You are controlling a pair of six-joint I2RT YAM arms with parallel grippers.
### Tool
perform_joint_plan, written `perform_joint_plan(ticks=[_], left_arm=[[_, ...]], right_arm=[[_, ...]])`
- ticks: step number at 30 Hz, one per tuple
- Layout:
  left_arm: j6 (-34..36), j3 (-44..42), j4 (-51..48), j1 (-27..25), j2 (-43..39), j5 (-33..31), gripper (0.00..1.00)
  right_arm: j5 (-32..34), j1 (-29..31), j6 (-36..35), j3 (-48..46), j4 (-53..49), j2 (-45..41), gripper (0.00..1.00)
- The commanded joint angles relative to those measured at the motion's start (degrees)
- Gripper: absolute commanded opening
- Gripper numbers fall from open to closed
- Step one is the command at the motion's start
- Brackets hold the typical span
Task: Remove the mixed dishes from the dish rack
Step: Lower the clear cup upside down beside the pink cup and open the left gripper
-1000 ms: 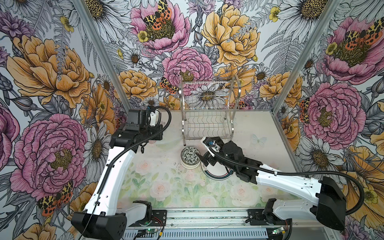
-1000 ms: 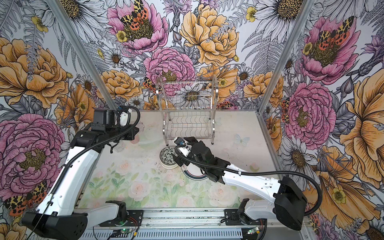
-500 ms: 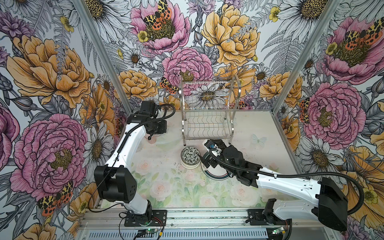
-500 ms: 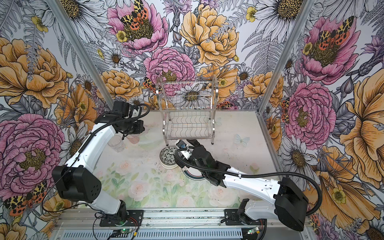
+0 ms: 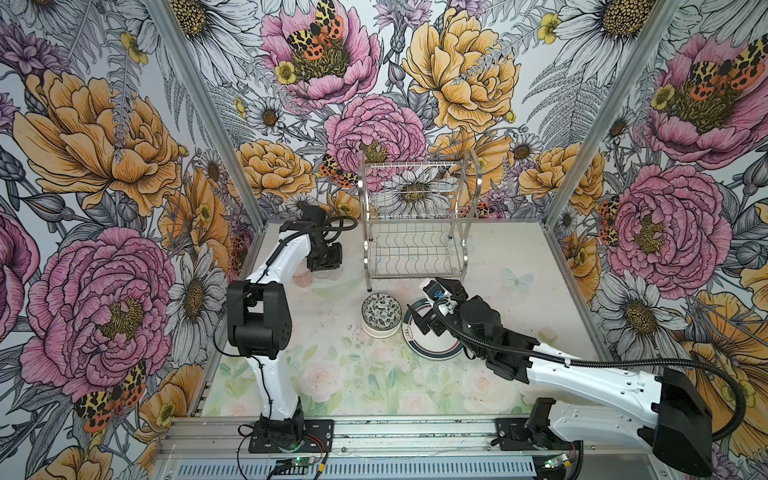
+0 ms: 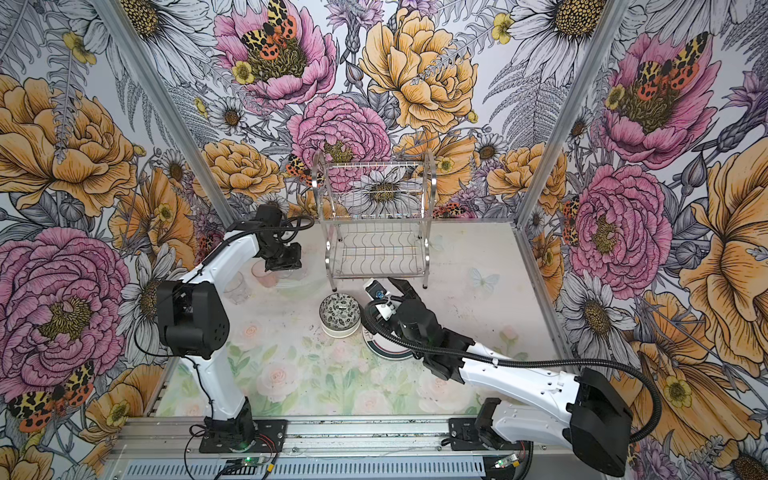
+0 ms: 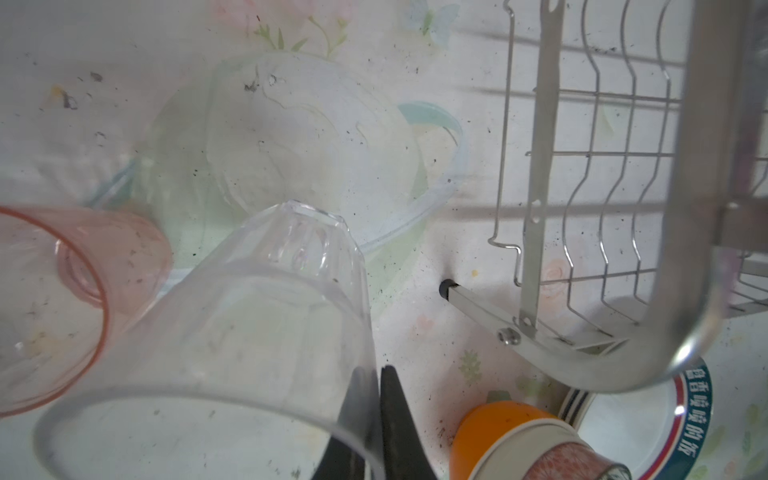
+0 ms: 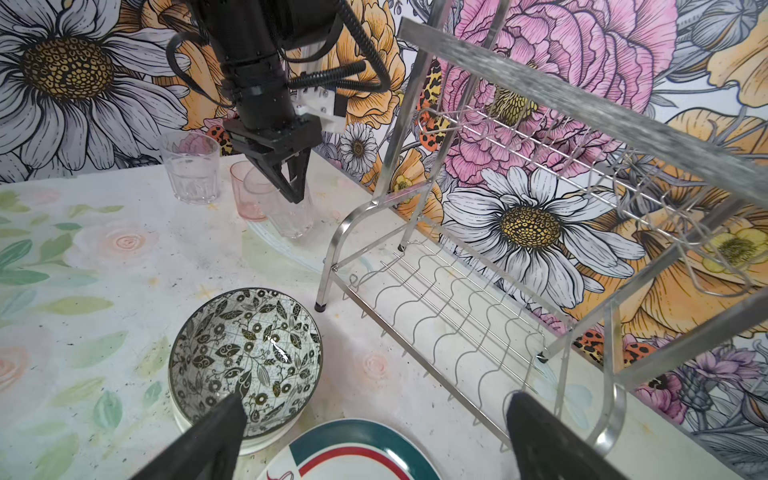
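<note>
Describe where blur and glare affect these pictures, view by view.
Left wrist view: the clear cup and the arch of the dish rack, both close to the lens, are soft. Right wrist view: the rack's top rail is blurred and a bright glint sits in the patterned bowl. Both top views: sharp and evenly lit.

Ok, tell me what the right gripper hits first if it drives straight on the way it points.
Most likely the rack, at the upright frame of its left end: the right gripper points at it in its wrist view, fingers open, nothing upright between. Depth is hard to judge.
</note>
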Motion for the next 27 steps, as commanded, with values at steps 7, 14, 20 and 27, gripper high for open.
perform_joint_plan(ticks=[7,14,20,27], left_arm=[[-1.97,4.36,1.07,-0.11,3.77,-2.38,0.00],[-1.45,6.91,0.28,-0.15,7.26,-2.69,0.00],[-1.46,7.20,0.32,-0.48,8.05,-1.46,0.00],[-1.55,7.01,0.30,-0.48,7.94,-1.71,0.13]], right_arm=[[2.19,0.52,-0.53,-1.49,1.52,-1.61,1.00],[2.68,0.47,-0.66,-1.50,1.34,-1.35,1.00],[2.68,0.51,-0.80,-1.49,1.27,-1.17,1.00],[2.51,0.48,-1.07,-1.04,0.77,-0.49,1.00]])
